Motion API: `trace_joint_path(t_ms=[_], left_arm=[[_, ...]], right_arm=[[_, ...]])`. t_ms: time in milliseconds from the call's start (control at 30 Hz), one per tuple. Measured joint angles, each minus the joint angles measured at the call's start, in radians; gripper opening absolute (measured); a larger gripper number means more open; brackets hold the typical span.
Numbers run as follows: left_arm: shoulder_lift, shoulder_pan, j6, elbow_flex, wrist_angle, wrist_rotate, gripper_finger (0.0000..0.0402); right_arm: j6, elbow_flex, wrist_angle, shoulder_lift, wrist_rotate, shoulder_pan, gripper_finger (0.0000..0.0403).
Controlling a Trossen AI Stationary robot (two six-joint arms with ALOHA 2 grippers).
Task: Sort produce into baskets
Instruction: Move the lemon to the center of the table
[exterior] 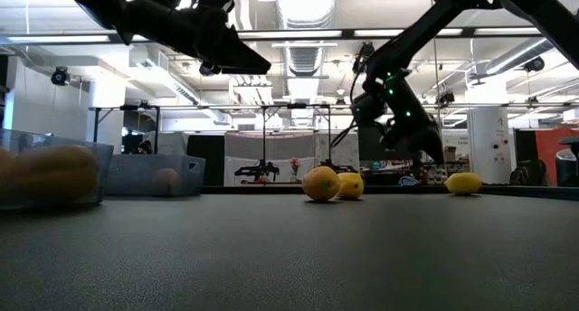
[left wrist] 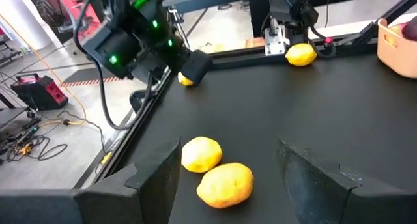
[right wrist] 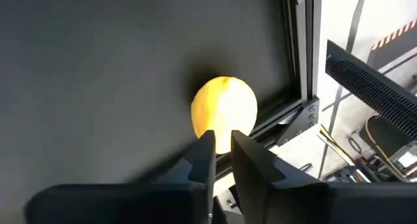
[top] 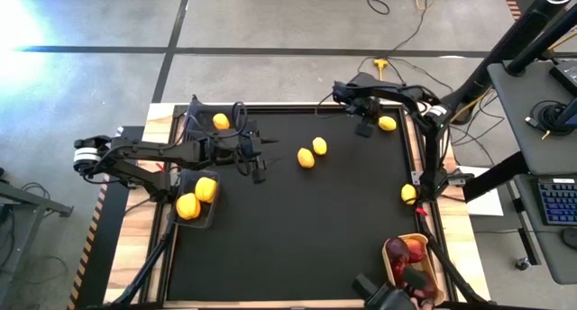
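lying loose: four lemons [top: 306,158]

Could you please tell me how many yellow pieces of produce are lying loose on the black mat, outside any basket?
4: two side by side mid-mat, one by the right gripper at the far right, one at the right edge. Arms may hide more.

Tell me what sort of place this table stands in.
Probably a robotics lab or workshop. The low view shows an open hall with ceiling strip lights and more test rigs behind; the high view shows a concrete floor with loose cables and a keyboard on a side desk.
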Motion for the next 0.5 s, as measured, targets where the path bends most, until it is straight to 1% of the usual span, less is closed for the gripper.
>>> trace_joint_path(t_ms=[133, 267, 367, 433, 500], left_arm=[[-0.016, 0.0, 0.001, 0.0, -0.021, 0.0, 0.0231], [-0.034, 0.0, 0.002, 0.0, -0.039, 0.0, 0.0231], [-0.042, 0.0, 0.003, 0.0, -0.053, 0.0, 0.0231], [-0.043, 0.0, 0.003, 0.0, -0.054, 0.0, 0.0231], [-0.042, 0.0, 0.003, 0.0, -0.054, 0.0, 0.0231]], right_arm=[[0.0, 0.019, -0.025, 0.0, -0.003, 0.007, 0.0021], [0.011, 0.016, -0.033, 0.0, 0.0, 0.0, 0.0019], [0.023, 0.015, -0.034, 0.0, -0.033, -0.031, 0.0047], [0.052, 0.015, -0.034, 0.0, -0.078, -0.066, 0.0083], [0.086, 0.015, -0.032, 0.0, -0.1, -0.101, 0.0129]])
